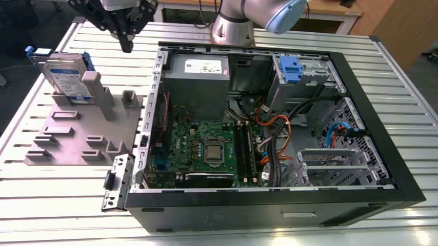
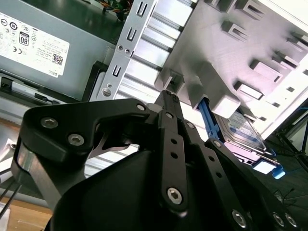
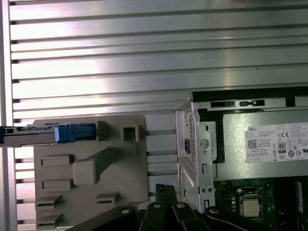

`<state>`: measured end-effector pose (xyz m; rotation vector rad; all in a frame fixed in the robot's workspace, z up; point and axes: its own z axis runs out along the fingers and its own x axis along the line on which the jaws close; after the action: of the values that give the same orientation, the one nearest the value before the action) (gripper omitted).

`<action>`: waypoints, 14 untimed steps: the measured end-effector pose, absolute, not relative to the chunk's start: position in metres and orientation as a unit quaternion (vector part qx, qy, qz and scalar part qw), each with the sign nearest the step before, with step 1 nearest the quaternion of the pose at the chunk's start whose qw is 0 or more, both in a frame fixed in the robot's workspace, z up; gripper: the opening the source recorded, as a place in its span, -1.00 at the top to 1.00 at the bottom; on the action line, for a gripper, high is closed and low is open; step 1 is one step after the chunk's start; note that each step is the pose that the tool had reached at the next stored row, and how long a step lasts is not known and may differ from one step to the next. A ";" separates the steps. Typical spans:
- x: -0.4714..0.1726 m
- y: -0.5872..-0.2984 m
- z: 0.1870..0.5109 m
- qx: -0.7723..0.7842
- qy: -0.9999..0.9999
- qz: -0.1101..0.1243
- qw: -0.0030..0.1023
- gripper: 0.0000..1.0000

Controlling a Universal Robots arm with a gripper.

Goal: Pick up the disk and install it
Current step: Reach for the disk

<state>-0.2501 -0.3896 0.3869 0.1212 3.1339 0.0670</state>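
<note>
Exterior view: my claw (image 1: 126,47), clenched on nothing, hangs at two o'clock of the disk (image 1: 66,77); pick-up and installation not yet done.

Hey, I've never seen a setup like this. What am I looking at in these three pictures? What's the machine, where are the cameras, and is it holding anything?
It is a robot arm with a black gripper at its end, working over a slatted metal table. The exterior view comes from a camera standing off the arm. Both wrist views come from cameras riding on the arm, so they show the gripper close up. On the table lie an open computer case and a grey holder plate. The disk, a silver hard drive in a blue frame, stands upright in that plate. The gripper is shut, holds nothing, and hangs above the plate, near the disk.
</note>
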 end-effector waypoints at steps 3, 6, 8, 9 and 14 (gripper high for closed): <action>-0.251 -0.390 0.387 0.039 0.999 0.021 0.002 0.79; -0.251 -0.390 0.387 0.039 0.999 0.021 0.002 0.79; -0.252 -0.390 0.386 0.039 0.999 0.021 0.002 0.79; -0.252 -0.390 0.386 0.039 0.999 0.021 0.002 0.79; -0.253 -0.390 0.386 0.039 0.999 0.021 0.002 0.79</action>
<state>-0.2534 -0.3896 0.3861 0.1210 3.1349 0.0668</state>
